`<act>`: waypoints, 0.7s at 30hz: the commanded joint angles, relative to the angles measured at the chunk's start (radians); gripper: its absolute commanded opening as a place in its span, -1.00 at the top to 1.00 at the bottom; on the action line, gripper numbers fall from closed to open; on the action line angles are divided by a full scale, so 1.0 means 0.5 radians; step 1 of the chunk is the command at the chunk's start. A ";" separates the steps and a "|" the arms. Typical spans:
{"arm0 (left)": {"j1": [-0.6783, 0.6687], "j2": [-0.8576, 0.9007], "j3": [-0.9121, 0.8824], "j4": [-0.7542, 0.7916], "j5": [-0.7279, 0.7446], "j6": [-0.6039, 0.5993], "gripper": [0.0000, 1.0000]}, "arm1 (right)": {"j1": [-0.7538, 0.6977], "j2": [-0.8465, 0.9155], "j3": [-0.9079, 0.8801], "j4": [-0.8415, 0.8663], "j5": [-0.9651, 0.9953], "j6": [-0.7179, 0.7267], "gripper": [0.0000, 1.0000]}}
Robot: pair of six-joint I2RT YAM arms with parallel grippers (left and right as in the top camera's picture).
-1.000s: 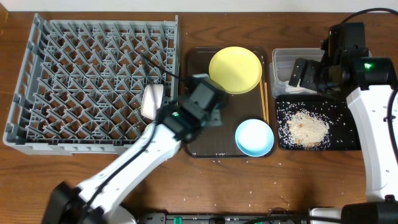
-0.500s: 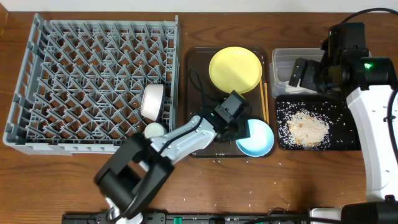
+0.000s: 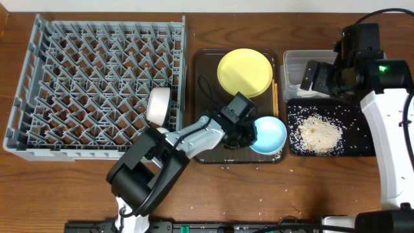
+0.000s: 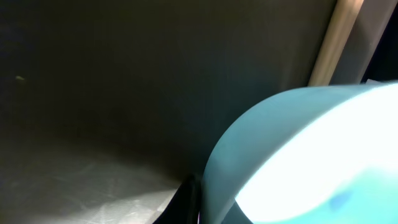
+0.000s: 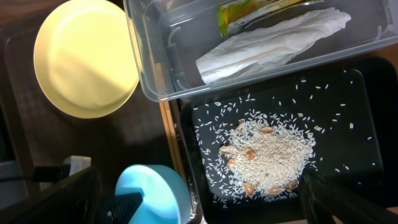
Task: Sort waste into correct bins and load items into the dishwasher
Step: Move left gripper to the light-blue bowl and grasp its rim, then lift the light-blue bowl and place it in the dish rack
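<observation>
My left gripper [image 3: 251, 134] is shut on the left rim of the light blue dish [image 3: 269, 134], which is tilted up off the brown tray [image 3: 207, 71]. In the left wrist view the dish [image 4: 311, 155] fills the lower right, with a dark finger [image 4: 186, 202] against its rim. The yellow plate [image 3: 244, 72] lies on the brown tray and the chopsticks [image 3: 275, 103] lie along the tray's right edge. A white bowl [image 3: 159, 105] stands on edge in the grey rack [image 3: 97, 39]. My right gripper [image 3: 317, 77] hovers open and empty over the clear tub [image 3: 296, 65].
The clear tub [image 5: 149, 68] holds the yellow-green wrapper [image 5: 249, 12] and the white napkin [image 5: 267, 40]. The black tray [image 5: 348, 112] holds a pile of rice scraps [image 5: 267, 152]. Stray rice grains lie on the table in front of the brown tray. The small cup is not visible.
My left gripper came down from above the brown tray to the blue dish, closed on its rim and tipped it up. The right arm has not moved.
</observation>
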 commanded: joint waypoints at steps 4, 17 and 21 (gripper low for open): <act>0.143 -0.149 -0.010 -0.008 0.141 0.147 0.85 | 0.007 0.008 -0.011 -0.002 0.021 -0.021 -0.99; 0.536 -0.819 -0.010 -0.342 -0.508 0.665 0.85 | 0.007 0.008 -0.011 -0.002 0.021 -0.021 -0.99; 0.763 -0.858 0.021 -0.446 -0.848 0.881 0.86 | 0.007 0.008 -0.011 -0.002 0.021 -0.021 -0.98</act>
